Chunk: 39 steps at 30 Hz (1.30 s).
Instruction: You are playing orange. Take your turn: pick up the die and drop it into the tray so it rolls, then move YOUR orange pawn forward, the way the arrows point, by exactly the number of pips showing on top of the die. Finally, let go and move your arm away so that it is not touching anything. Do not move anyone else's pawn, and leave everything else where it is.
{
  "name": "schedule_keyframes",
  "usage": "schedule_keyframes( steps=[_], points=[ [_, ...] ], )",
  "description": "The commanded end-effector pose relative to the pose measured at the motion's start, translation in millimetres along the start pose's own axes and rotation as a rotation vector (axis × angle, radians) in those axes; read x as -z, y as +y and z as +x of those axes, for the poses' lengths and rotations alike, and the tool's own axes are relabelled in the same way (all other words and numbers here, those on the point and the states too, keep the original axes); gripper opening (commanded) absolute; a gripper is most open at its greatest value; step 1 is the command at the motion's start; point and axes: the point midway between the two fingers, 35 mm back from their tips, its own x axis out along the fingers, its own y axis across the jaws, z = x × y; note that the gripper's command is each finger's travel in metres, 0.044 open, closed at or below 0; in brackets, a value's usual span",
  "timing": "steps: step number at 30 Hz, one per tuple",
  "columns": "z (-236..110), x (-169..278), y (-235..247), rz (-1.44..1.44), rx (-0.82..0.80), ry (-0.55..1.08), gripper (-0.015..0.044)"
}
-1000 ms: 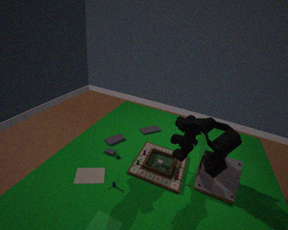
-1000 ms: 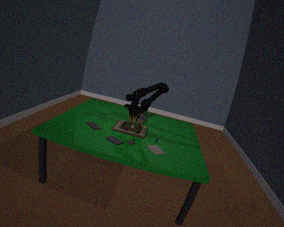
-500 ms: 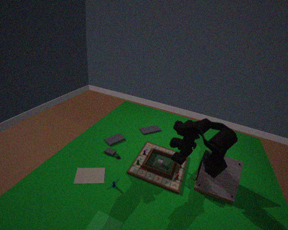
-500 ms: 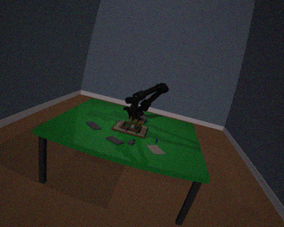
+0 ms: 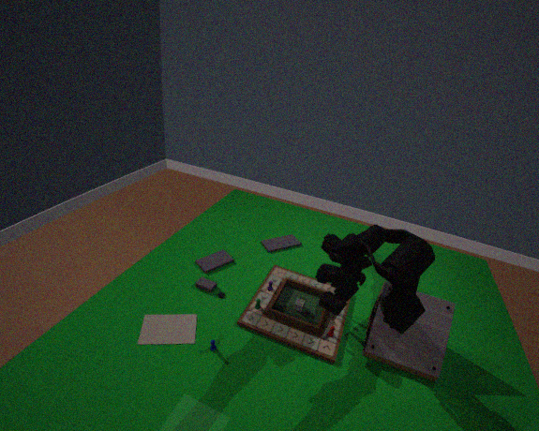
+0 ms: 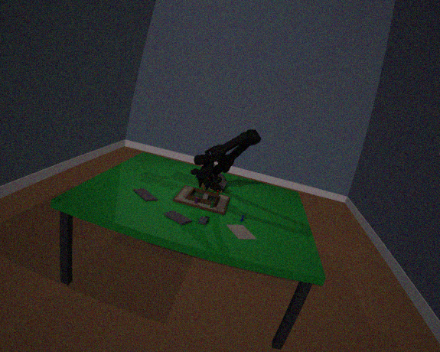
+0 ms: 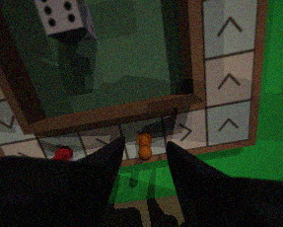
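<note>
The orange pawn (image 7: 144,145) stands on a track square at the board's (image 7: 230,84) near edge, just outside the tray wall (image 7: 113,113). The end effector (image 7: 144,154) hovers above it, fingers part-spread to either side, gripping nothing. The die (image 7: 64,17) rests inside the tray. A red pawn (image 7: 63,153) stands nearby on the same edge.

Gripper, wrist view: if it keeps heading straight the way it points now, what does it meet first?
Most likely the orange pawn, which stands on the board's near track row, centred in the gap ahead of the open gripper. The red pawn sits off to the side. Depth is hard to judge here.
</note>
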Motion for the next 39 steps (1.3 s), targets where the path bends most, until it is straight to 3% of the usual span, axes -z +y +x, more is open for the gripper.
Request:
schedule_keyframes(
  steps=[1, 2, 7, 17, 39],
  points=[
    [5.9, 2.2, 0.9, 0.007, -0.006, 0.006, 0.0200],
    [6.1, 2.2, 0.9, 0.007, -0.006, 0.006, 0.0200],
    [6.1, 2.2, 0.9, 0.007, -0.006, 0.006, 0.0069],
    [6.1, 2.2, 0.9, 0.007, -0.006, 0.006, 0.0000],
    [-112.1, -1.3, 0.0, 0.010, 0.001, 0.004, 0.0000]
  ],
)
